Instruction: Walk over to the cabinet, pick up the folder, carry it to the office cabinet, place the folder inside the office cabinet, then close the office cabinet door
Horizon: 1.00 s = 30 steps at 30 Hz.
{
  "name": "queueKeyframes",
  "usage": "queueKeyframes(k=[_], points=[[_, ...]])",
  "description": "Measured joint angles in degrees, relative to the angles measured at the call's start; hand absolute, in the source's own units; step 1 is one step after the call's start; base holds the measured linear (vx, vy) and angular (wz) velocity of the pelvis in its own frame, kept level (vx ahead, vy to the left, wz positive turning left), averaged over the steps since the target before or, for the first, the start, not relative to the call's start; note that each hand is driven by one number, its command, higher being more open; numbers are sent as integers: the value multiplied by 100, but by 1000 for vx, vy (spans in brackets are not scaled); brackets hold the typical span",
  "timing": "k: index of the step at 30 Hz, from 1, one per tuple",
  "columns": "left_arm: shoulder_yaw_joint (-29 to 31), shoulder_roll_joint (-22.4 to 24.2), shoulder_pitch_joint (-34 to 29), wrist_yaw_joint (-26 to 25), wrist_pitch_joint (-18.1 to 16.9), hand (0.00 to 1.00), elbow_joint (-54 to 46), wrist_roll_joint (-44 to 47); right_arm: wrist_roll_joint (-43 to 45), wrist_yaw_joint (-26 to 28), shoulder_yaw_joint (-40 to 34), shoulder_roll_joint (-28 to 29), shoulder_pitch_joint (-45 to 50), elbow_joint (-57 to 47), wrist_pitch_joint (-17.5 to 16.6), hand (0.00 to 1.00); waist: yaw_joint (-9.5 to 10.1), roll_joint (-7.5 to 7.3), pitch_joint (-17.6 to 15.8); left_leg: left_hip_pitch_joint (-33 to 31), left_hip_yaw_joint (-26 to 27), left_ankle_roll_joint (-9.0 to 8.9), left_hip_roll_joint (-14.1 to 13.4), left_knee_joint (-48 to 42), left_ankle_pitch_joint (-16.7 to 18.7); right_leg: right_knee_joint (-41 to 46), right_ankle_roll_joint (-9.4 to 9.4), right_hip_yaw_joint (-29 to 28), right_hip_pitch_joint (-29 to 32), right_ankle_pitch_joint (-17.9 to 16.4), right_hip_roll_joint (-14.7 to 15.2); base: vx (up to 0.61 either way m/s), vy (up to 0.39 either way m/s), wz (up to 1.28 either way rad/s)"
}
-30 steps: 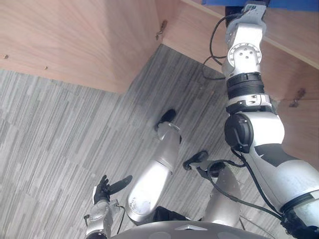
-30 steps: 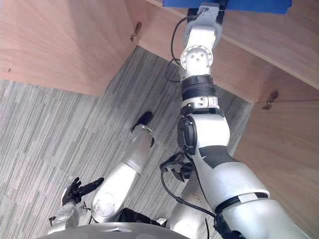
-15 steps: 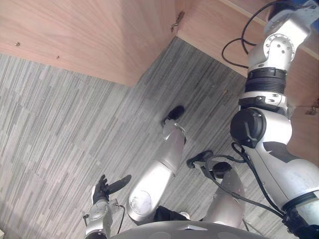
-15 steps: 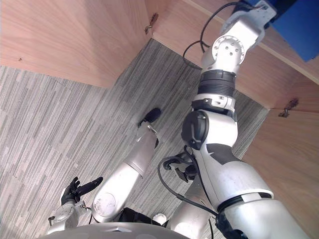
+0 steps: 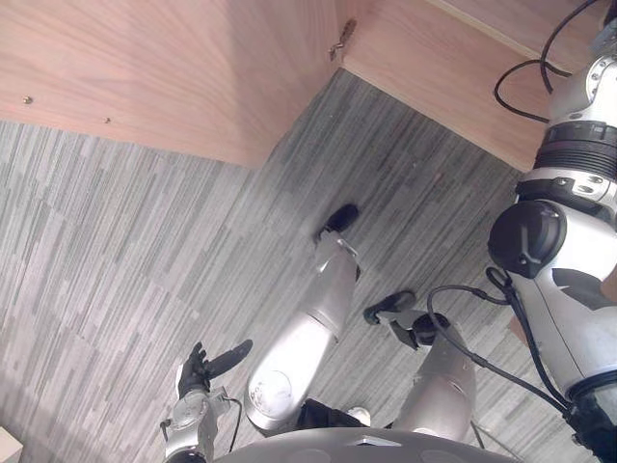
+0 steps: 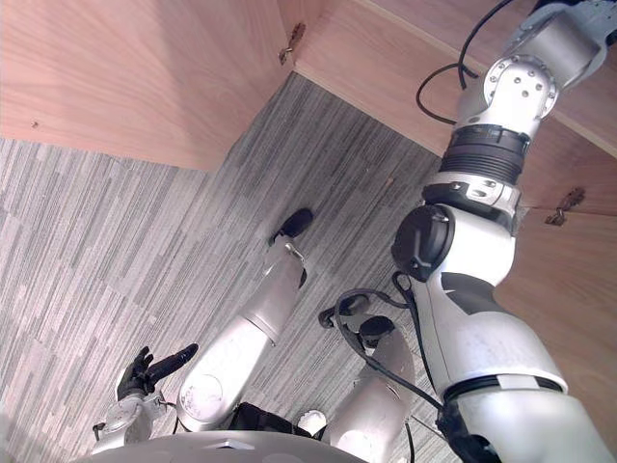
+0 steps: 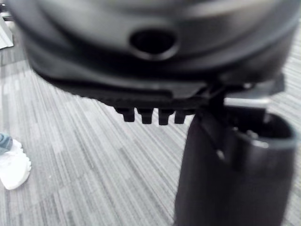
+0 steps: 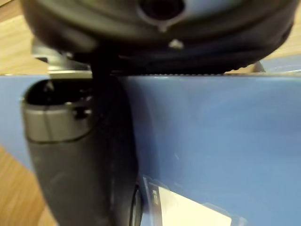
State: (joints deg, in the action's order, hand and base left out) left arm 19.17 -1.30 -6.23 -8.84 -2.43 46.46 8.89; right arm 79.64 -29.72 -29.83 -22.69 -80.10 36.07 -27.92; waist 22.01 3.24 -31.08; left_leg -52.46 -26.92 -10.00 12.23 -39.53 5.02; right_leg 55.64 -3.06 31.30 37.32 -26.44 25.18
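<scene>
The blue folder [image 8: 202,136] with a white label near one edge lies against my right hand [image 8: 80,141]. That hand's thumb is pressed flat on the folder's face, pinching it. In the eye views my right arm [image 6: 501,125] reaches up past the picture's top right corner, in front of the wooden office cabinet [image 6: 405,58]. My left hand [image 5: 200,370] hangs low at the lower left over the grey floor, fingers relaxed and holding nothing; the same hand [image 7: 230,160] appears in the left wrist view.
A wooden cabinet door [image 5: 174,68] stands open at the upper left, hinge [image 5: 337,46] at its corner. Another hinge [image 6: 564,204] sits on the wood panel at the right. Grey striped carpet [image 5: 116,251] lies below. A person's white shoe [image 7: 13,167] rests on the floor.
My right arm has swung to the right, carrying the blue folder out of the eye views. The camera has shifted a little. My left hand has stayed put.
</scene>
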Motion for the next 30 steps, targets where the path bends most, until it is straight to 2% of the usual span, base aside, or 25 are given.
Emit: queueKeyframes(k=[1,2,8,12,24,26,30], points=[[30,12,0,-11,-1,100,32,0,-5,0,78,-21,-3,20,36,0,-31,0,0,0,7,4,-3,8,-3,-14,-3,-2,0,2,0,9,-4,-3],[59,37,0,-28,0,100,38,1,-10,0,163,-52,-4,32,97,100,-52,0,0,0,20,7,-14,24,-6,-37,-11,-4,1,6,-4,11,-4,-4],[218,147,0,-49,-2,100,33,15,-40,0,712,-217,-255,427,298,100,-177,-3,-2,1,67,18,-56,68,-19,-119,-27,-13,8,16,-25,3,-3,-1],[227,147,0,-50,-5,100,31,29,-42,24,857,-228,-351,426,309,100,-224,-5,-2,10,88,18,-69,73,-19,-126,-36,-28,7,21,-30,-1,-2,-1],[428,144,-2,-67,-1,100,25,44,9,84,739,-222,-492,425,188,100,-281,-10,-1,169,138,58,-80,206,-83,-225,-74,-45,-130,92,-18,-1,-1,0],[440,140,-3,-72,0,100,39,45,9,83,492,-213,-488,425,135,100,-281,-11,0,370,134,106,-93,384,-137,-361,-59,-3,-323,131,-23,-1,-18,7],[449,138,-7,-74,-3,100,68,45,4,104,454,-214,-489,424,132,100,-315,-31,14,632,174,161,-136,581,-175,-605,-58,5,-574,223,-64,9,-7,-4]])
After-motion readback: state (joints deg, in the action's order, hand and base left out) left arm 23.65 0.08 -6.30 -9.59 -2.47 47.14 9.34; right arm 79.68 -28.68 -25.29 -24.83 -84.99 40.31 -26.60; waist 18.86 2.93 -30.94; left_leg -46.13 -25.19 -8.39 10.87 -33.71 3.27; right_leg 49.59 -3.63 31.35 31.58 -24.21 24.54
